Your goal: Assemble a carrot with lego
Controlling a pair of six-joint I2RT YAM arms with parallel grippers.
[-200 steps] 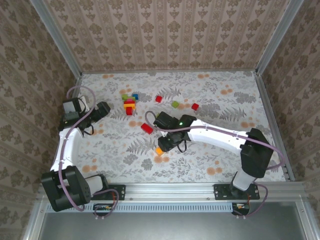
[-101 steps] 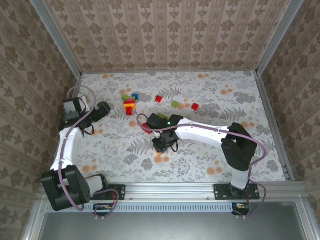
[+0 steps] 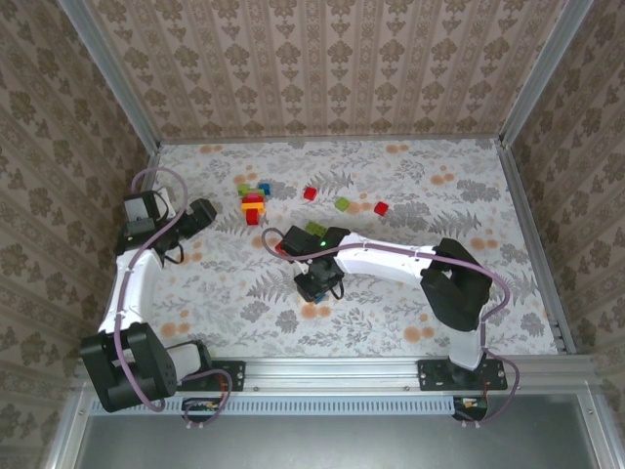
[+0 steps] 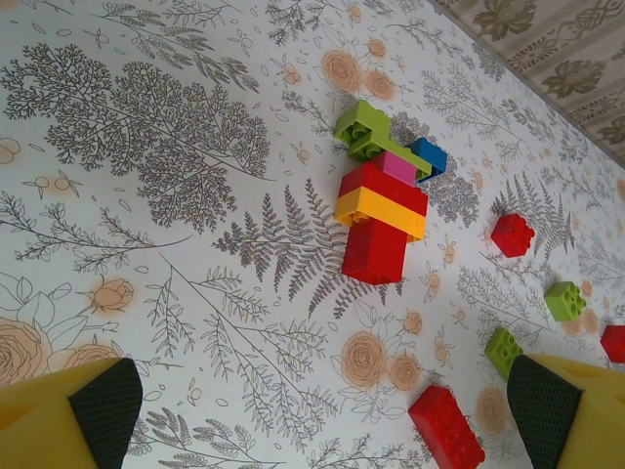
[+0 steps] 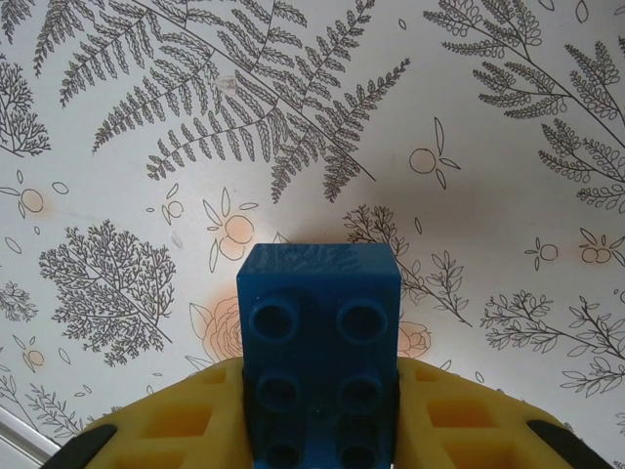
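The right claw (image 5: 319, 410) pinches a blue brick (image 5: 318, 303) above the bench (image 5: 469, 147), apparently bound for the bare surface below, while the left claw (image 4: 322, 401) gapes empty.

a robotics lab test cell, staged rather than lived in. boxed in on three sides by wall panels (image 3: 322, 68) papered in a beige damask pattern and edged with bare aluminium framing (image 3: 109, 73), with a tabletop (image 3: 420, 195) dressed in a grey fern-and-flower print. bolted to a metal rail (image 3: 332, 369) along the near edge, a left arm (image 3: 132, 283) and a right arm (image 3: 391, 259) in white and black, both trailing loose purple cables (image 3: 159, 170), with a slotted metal strip (image 3: 332, 403) just below the rail.
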